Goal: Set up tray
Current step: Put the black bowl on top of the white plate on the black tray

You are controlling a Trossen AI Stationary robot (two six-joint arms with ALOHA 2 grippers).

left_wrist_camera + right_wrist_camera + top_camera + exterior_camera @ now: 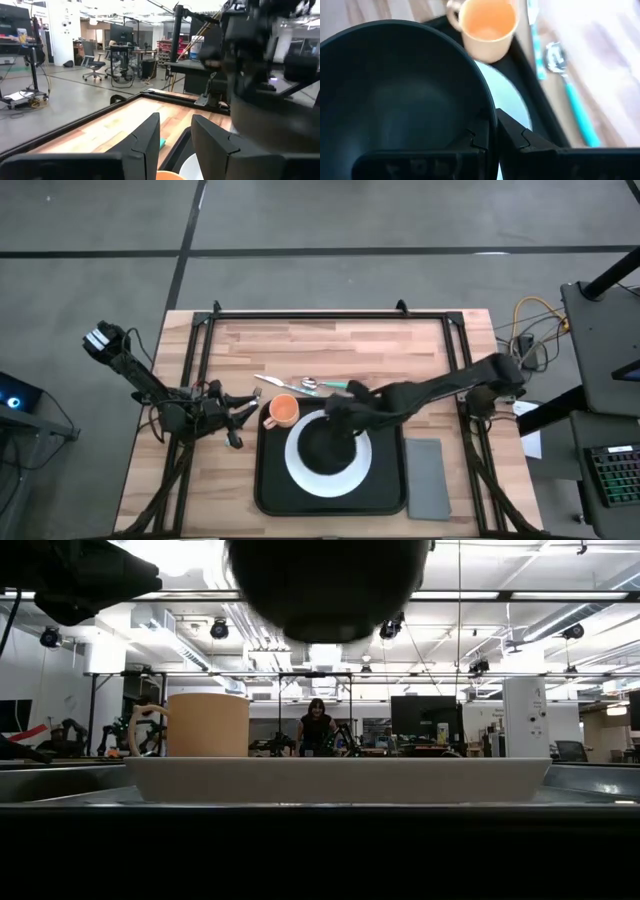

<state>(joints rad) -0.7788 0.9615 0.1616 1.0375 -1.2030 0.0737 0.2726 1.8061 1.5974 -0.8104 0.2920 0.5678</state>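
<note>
The black tray point(385, 480) lies near the table's near edge, with the white plate point(300, 470) resting flat on it. My right gripper point(338, 418) is shut on a dark bowl point(322, 446), which hangs above the plate point(340, 778) in the low view point(325, 585). An orange cup point(282, 412) stands upright at the tray's far left corner. My left gripper point(240, 416) is open, level, just left of the cup, touching nothing; the cup's rim point(167, 175) shows below its fingers. My right gripper holds the bowl by its rim point(487, 112), on the side toward the table's far edge. One finger point(475, 137) is inside the bowl and one finger point(517, 135) outside. The fingers slant down from the far right. The bowl is lifted clear above the plate, roughly upright.
A spoon point(555, 57) and other teal-handled cutlery point(300, 385) lie on the wood beyond the tray. A grey folded napkin point(428, 477) lies right of the tray. A person point(317, 725) stands in the room far behind the table.
</note>
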